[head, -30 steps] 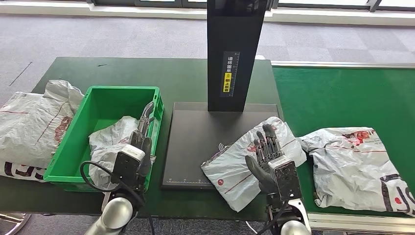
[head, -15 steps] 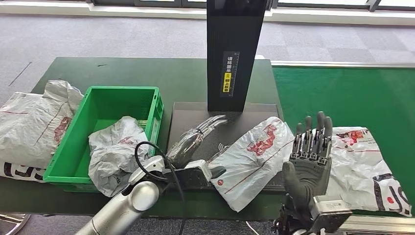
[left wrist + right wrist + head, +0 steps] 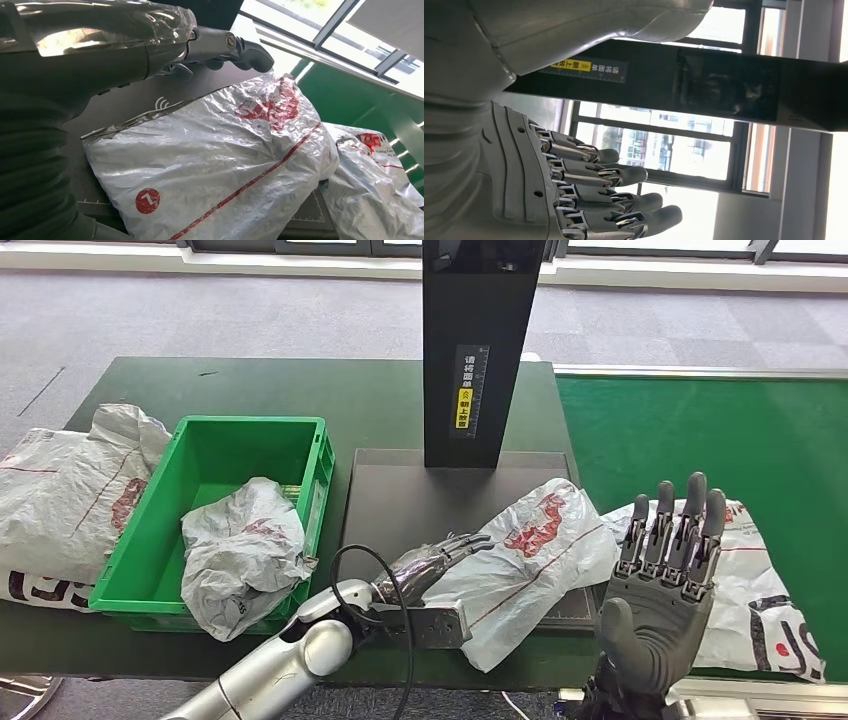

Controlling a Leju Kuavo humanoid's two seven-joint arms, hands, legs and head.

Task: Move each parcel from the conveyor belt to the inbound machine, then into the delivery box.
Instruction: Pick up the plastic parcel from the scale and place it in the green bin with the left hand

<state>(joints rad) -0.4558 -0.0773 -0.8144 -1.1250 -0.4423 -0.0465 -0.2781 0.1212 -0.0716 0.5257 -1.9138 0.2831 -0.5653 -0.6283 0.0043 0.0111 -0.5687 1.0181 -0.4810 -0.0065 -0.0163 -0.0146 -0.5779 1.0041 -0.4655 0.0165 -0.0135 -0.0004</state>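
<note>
Grey crinkled plastic with a red stripe and red print: the parcel (image 3: 520, 560) lies on the black scanner base (image 3: 400, 502), its 7 o'clock corner hanging past the base's near edge. Left hand (image 3: 435, 558) lies at the parcel's 9 o'clock edge, fingers stretched flat, holding nothing. Right hand (image 3: 665, 575) is raised at 4 o'clock, fingers straight and apart, empty. Behind it a second parcel (image 3: 755, 580) lies on the green belt (image 3: 700, 430). At 9 o'clock the green crate (image 3: 215, 445) holds one bag (image 3: 240, 550); bare base lies between crate and parcel.

Left wrist view: parcel (image 3: 215, 165) overlaps the base's edge, left fingers (image 3: 235, 47) extended above it.

Right wrist view: right hand (image 3: 574, 195) open before the scanner's column (image 3: 704, 82).
</note>
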